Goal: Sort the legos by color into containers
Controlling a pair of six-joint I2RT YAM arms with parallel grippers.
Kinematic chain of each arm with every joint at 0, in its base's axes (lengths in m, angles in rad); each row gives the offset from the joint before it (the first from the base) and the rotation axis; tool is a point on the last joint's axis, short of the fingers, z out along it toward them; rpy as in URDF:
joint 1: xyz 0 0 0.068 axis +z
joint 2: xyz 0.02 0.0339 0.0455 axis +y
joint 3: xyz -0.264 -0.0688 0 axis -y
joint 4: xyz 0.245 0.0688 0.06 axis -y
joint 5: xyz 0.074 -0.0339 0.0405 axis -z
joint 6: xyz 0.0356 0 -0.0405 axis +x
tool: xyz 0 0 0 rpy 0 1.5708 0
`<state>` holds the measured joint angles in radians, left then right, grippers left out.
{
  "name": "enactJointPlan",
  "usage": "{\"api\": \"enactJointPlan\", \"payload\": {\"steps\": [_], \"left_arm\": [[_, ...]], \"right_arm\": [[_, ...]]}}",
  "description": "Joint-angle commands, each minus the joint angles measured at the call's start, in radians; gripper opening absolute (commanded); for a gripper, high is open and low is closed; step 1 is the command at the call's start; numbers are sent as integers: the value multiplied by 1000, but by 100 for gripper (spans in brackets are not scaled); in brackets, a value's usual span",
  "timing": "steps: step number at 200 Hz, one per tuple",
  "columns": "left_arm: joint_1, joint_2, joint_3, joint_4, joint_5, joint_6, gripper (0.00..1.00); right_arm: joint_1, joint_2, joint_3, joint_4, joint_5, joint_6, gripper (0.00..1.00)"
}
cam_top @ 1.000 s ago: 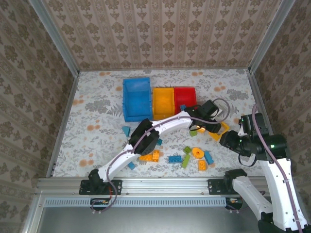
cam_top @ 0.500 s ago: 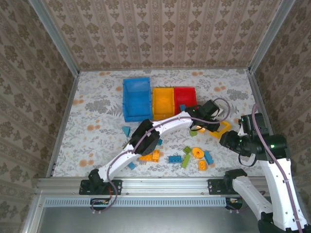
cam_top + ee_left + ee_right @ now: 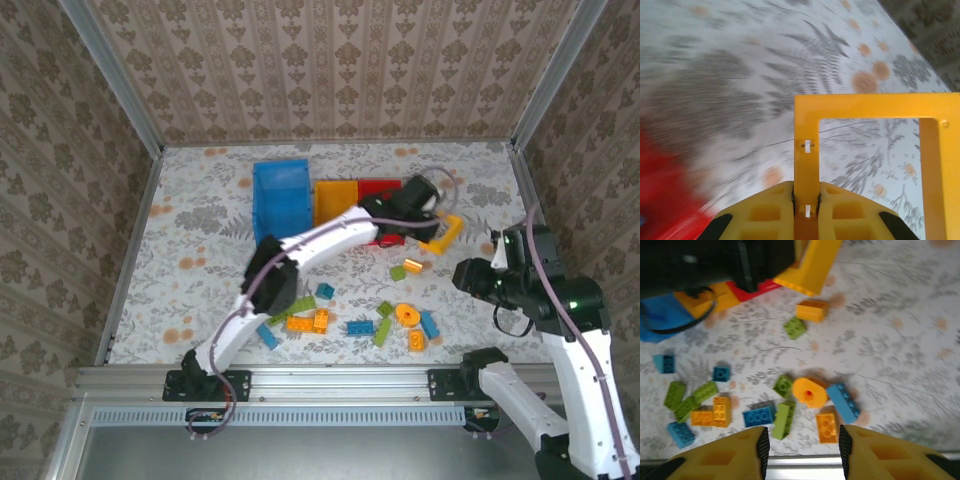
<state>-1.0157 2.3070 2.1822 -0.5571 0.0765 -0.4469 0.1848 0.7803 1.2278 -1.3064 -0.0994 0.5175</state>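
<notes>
**Top view.** The left arm (image 3: 310, 240) is stretched across to the far right. The left tool (image 3: 424, 215) is just beside the red bin (image 3: 378, 187) and carries the yellow frame (image 3: 448, 231). I cannot tell here whether the frame clears the table (image 3: 200, 250). The blue bin (image 3: 280, 205), orange bin (image 3: 335, 200) and red bin stand in a row at the back. The arm covers part of the orange and red ones. Loose legos (image 3: 360, 327) lie scattered at front centre. The right tool (image 3: 466, 274) hangs over the table's right side; its jaws cannot be read from here.

**Left wrist.** The jaws are pinched tight on one bar of the frame. The frame's lower part is cut off by the picture edge. A red smear at lower left is too blurred to name.

**Right wrist.** The right tool is part-open with nothing between its jaws, above the loose legos. A round orange piece (image 3: 809, 391) sits among blue, green and orange bricks. The left arm, dark at the top, hides most of the bins.

**Room.** The table has a floral cover. The walls (image 3: 330, 60) are papered with a pattern, and metal posts (image 3: 110, 70) stand at the corners.
</notes>
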Motion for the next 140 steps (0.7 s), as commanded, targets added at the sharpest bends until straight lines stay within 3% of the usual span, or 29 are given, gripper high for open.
{"api": "enactJointPlan", "payload": {"steps": [1,34,71,105,140], "left_arm": [[120,-288,-156,-59,-162,-45,0],[318,-489,-372,-221,-234,-59,0],[500,-533,-458,-278,-270,-31,0],[545,-430,-388,-296,-296,-30,0],[548,-291,-275,-353,-362,-44,0]], "right_arm": [[164,99,16,150,71,-3,45],[406,350,73,403,104,30,47],[528,639,221,631,67,-5,47],[556,791,342,668,96,2,47],[556,827,359,671,76,16,47]]}}
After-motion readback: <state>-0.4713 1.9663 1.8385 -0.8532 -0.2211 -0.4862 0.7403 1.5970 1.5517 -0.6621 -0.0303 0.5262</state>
